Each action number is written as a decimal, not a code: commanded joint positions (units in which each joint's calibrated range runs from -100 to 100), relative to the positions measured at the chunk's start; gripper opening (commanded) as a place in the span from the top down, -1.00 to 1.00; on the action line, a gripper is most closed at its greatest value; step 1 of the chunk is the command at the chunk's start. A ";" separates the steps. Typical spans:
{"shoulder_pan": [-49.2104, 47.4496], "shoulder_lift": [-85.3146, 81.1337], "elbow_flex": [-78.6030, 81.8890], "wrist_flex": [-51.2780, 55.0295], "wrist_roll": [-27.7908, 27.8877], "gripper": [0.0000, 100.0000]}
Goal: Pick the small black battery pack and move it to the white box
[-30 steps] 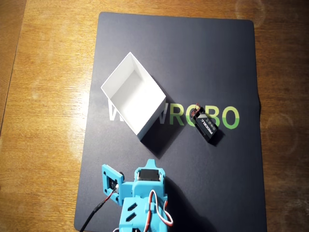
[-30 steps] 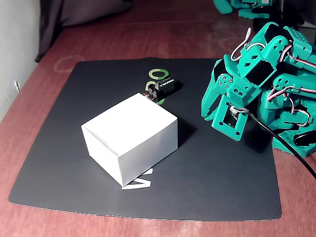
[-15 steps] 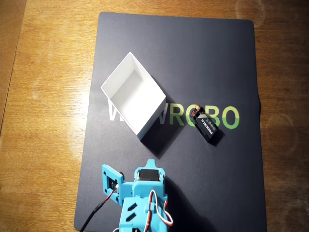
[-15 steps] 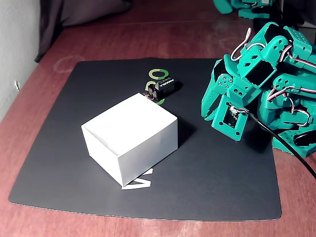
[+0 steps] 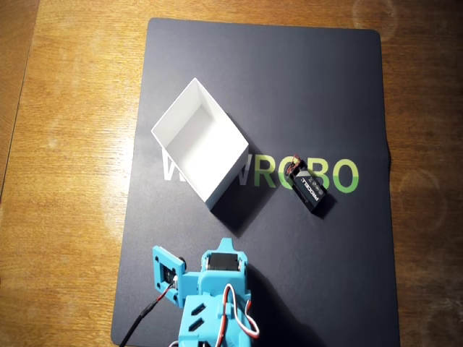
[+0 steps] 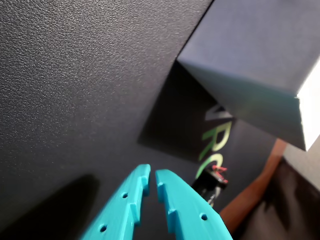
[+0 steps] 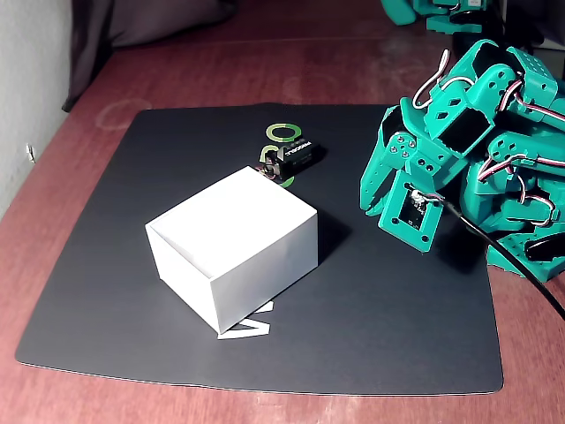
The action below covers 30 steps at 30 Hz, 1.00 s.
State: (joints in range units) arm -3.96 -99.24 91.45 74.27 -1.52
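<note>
One battery pack (image 5: 309,189) apart from white box (image 5: 200,148); jaws nearly closed, empty.

The black mat (image 5: 318,94) reads "ROBO"; the battery pack's (image 5: 311,191) lettering reads "PROCELL".

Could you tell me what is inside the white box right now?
Nothing: in the overhead view the white box shows only bare white floor. The battery pack lies on the mat.
</note>
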 commanded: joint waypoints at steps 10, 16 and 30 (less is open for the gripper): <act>0.73 0.20 0.02 0.05 0.03 0.99; 0.73 0.20 0.02 0.05 0.03 0.99; -0.09 0.20 0.02 0.05 0.03 0.99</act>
State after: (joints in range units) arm -3.96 -99.24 91.45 74.27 -1.52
